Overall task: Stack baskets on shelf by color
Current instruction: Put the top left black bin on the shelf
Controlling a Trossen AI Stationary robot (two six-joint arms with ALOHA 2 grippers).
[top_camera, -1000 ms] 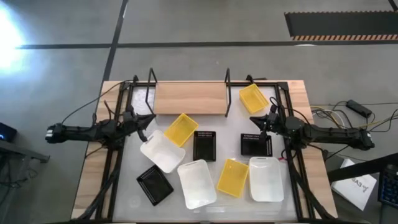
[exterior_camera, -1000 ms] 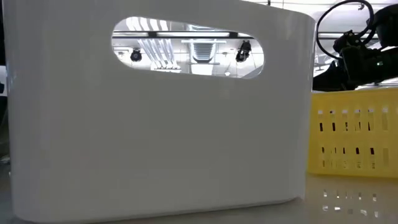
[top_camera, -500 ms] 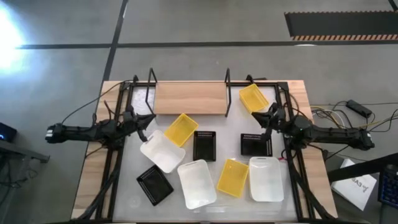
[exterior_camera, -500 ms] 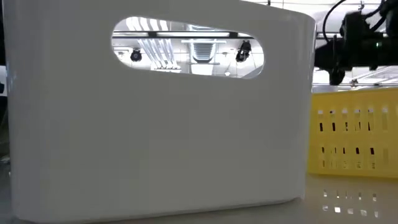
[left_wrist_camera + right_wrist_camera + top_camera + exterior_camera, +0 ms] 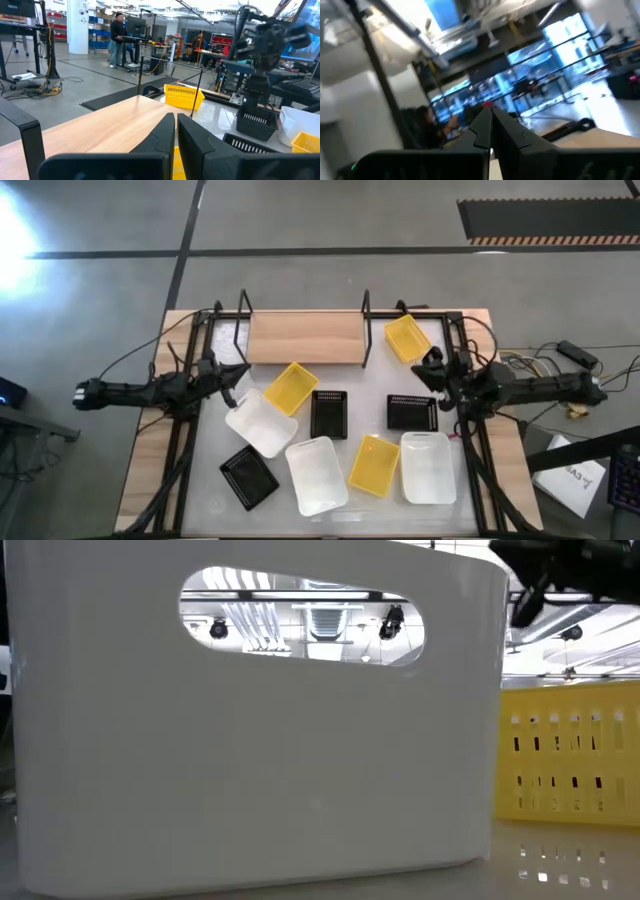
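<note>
Baskets [image 5: 318, 474] are judged light, stiff, slippery plastic, best pinched by a rim; both the left gripper [image 5: 238, 374] and the right gripper [image 5: 424, 365] are closed, empty.

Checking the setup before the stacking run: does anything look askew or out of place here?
Nothing is damaged or spilled. The nine small plastic baskets lie scattered at mixed angles: a yellow basket sits tilted beside the light wooden shelf, which holds nothing, and a black slotted basket lies skewed near the front. Both grippers are shut and hold nothing.
</note>
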